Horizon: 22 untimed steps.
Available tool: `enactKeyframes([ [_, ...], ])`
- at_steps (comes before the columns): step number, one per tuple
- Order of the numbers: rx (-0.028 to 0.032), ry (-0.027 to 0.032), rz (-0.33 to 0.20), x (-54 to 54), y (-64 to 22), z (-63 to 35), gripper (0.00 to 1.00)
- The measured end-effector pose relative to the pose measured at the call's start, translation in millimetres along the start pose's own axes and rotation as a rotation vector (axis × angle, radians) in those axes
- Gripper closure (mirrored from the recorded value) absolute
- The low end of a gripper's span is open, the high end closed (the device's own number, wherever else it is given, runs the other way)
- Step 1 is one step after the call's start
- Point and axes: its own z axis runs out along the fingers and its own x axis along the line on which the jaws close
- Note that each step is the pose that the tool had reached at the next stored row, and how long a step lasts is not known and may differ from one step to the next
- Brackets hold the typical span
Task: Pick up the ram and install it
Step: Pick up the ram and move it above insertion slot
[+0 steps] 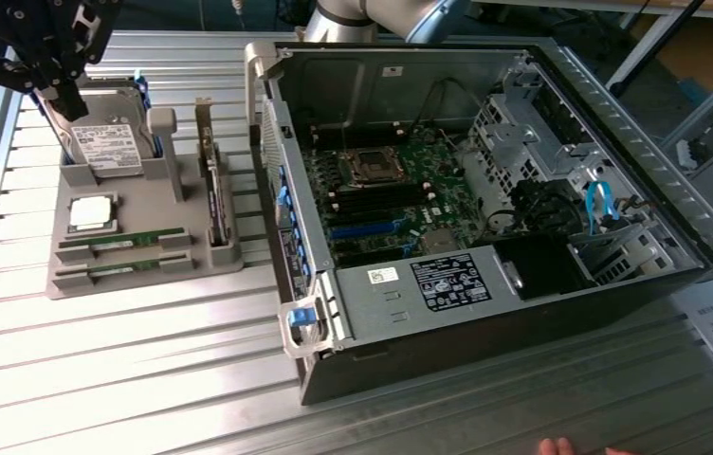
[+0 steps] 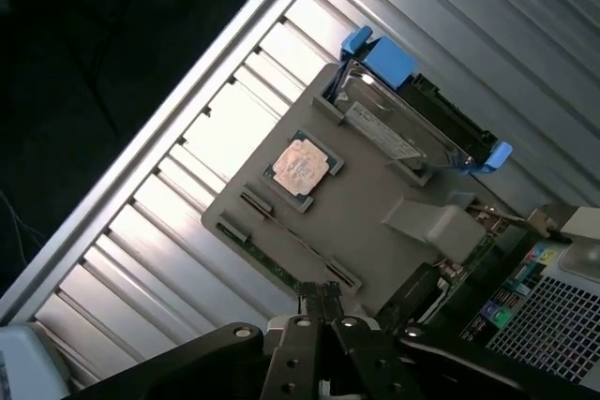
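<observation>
Two slim green ram sticks lie in the slots at the near end of a grey parts tray (image 1: 141, 204), one (image 1: 122, 244) behind the other (image 1: 117, 270). The wrist view shows them edge-on, as one ram stick (image 2: 295, 243) and a second (image 2: 272, 269). My black gripper (image 1: 68, 106) hangs above the tray's far end, over the hard drive (image 1: 110, 147), well apart from the ram. Its fingertips (image 2: 311, 303) sit pressed together, so my gripper (image 2: 322, 299) is shut with nothing in it.
The tray also holds a square silver processor (image 1: 91, 213) and an upright dark expansion card (image 1: 215, 204). The open computer case (image 1: 484, 190) lies at the exterior view's right, with its motherboard (image 1: 375, 190) exposed. A hand (image 1: 559, 445) shows at the bottom edge.
</observation>
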Motion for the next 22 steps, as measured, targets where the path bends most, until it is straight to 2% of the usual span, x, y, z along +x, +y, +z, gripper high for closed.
enactKeyframes([
  [7,-0.0029,0.0067,-0.075,0.0,0.0,0.0,0.90],
  [10,-0.0049,0.0110,-0.126,0.0,0.0,0.0,0.90],
  [22,-0.0086,0.0212,-0.277,0.0,0.0,0.1,0.90],
])
